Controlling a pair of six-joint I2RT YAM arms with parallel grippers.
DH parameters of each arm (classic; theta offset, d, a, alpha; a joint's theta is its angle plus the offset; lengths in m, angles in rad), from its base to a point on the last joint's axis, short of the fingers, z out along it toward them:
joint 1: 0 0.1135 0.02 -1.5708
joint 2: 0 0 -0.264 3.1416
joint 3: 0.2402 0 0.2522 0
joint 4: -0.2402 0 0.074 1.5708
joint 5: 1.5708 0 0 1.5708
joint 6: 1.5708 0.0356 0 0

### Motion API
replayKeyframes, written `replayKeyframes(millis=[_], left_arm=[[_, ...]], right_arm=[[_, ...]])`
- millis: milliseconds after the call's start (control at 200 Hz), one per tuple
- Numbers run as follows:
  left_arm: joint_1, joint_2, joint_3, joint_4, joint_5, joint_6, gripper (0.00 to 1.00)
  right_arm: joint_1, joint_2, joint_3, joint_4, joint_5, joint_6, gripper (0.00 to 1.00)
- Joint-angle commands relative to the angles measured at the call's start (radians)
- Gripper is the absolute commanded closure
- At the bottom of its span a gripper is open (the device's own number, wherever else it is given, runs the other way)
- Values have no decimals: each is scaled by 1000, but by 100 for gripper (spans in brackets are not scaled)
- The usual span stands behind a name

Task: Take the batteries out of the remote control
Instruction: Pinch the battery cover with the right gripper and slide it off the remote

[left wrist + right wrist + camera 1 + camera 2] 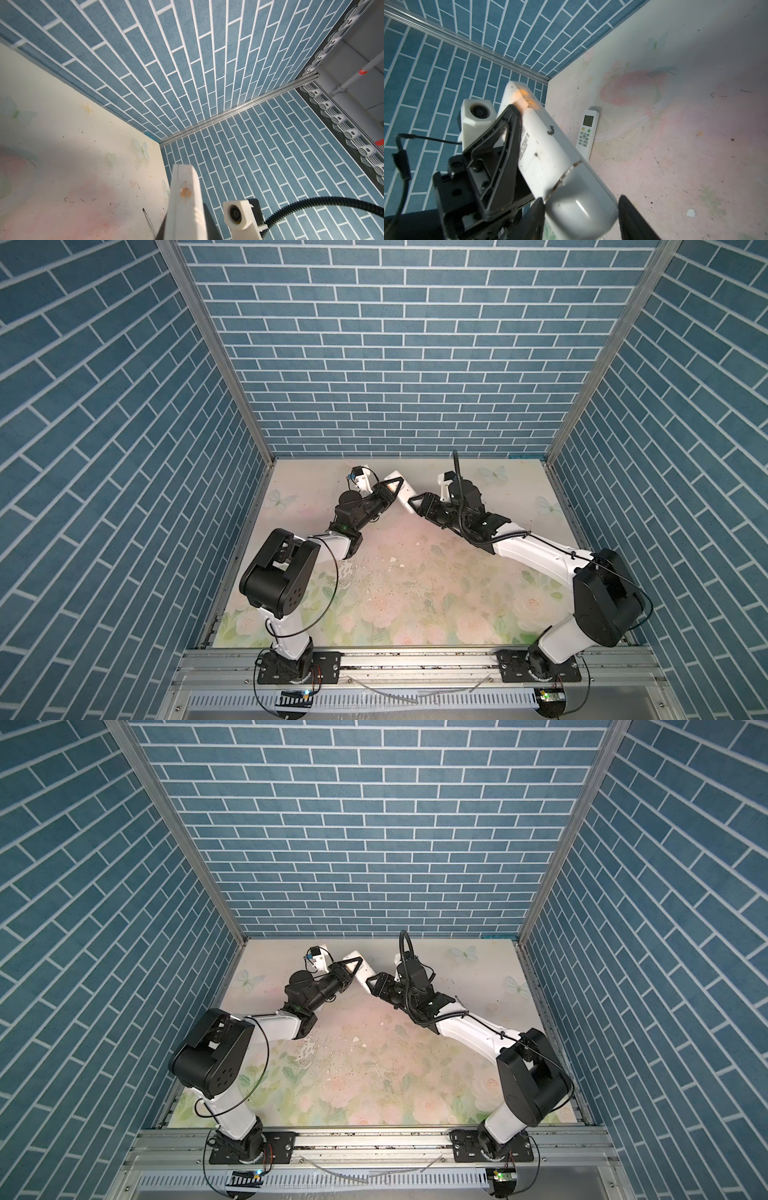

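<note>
A long white plastic remote control (550, 149), back showing, is clamped partway along by the left gripper (520, 110). The right gripper (581, 218) flanks its rounded end with both black fingers (633, 220), contact unclear. A second white screen-and-button remote (587, 133) lies face-up on the pale floral tabletop (685, 155).

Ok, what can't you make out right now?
- Batteries: no view shows any; the held remote may enclose them.
- Right hand: right wrist view's edge cuts its fingers, so grip unclear.
- Metal shaft: left wrist view, only the tip shows; the rest is cut off.
- Second remote: right wrist view, button labels too small.
</note>
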Motion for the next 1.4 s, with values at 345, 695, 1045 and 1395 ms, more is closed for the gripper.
replayKeyframes(millis=[345,695,1045,1395], left_arm=[[-35,-13,-38,157,-56,-46,100],[-20,1,4,146,-52,-38,100],[-6,-13,21,124,-40,-31,100],[2,-22,45,116,-30,-38,100]], right_arm=[[-1,51,109,44,-15,71,46],[-1,18,55,11,-4,76,59],[-2,15,36,6,-15,73,60],[-1,10,21,36,-45,73,49]])
